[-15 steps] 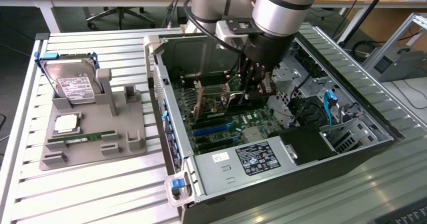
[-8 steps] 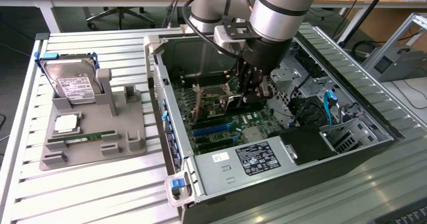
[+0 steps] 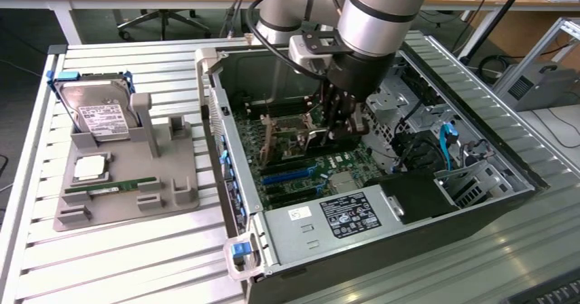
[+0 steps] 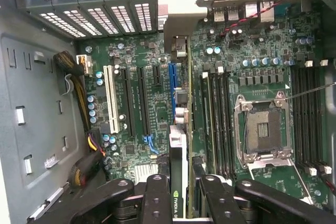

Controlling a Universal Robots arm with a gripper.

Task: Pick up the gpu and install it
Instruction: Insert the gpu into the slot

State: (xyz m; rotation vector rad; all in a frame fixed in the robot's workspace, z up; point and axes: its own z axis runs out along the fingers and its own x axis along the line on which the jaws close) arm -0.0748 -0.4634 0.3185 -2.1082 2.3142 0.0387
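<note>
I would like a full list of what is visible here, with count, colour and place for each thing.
table: one, white slats, under everything
computer case: one, black and silver, open, on the table
motherboard: one, green, inside the case
power supply: one, silver with labels, inside the case beside the motherboard
holder: one, grey, on the table at the exterior view's left
hard drive: one, blue frame, white label, standing in the holder
memory stick: one, green, lying on the holder
gpu: one, green board, edge-on over the motherboard
arm: one, silver and black, extends into the case
gripper: one, black, shut on the gpu
</note>
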